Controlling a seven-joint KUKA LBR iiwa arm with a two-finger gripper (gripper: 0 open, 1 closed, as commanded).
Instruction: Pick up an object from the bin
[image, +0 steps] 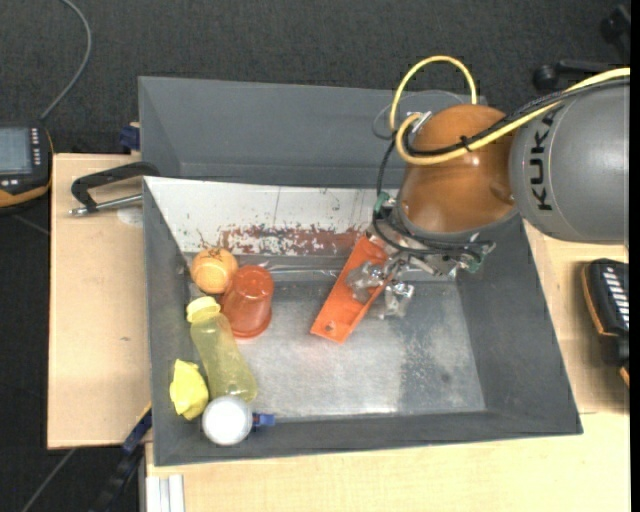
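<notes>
Camera view showed the gripper (388, 288) low in the grey metal bin (520, 340), slightly right of its centre, against the right edge of a flat orange rectangular plastic plate (338, 308) lying slanted near the bin's middle. Whether the claw was apart or clamped could not be told. A red translucent plastic cup (250, 298), a peach-coloured ball (213, 268) and a yellowish plastic bottle (223, 360) lay at the left.

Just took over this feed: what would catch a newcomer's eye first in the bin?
The orange flat bar lying slantwise in the middle, with the gripper at its upper end. Then the cluster on the left: a red cup, a peach ball and a yellowish bottle.
</notes>
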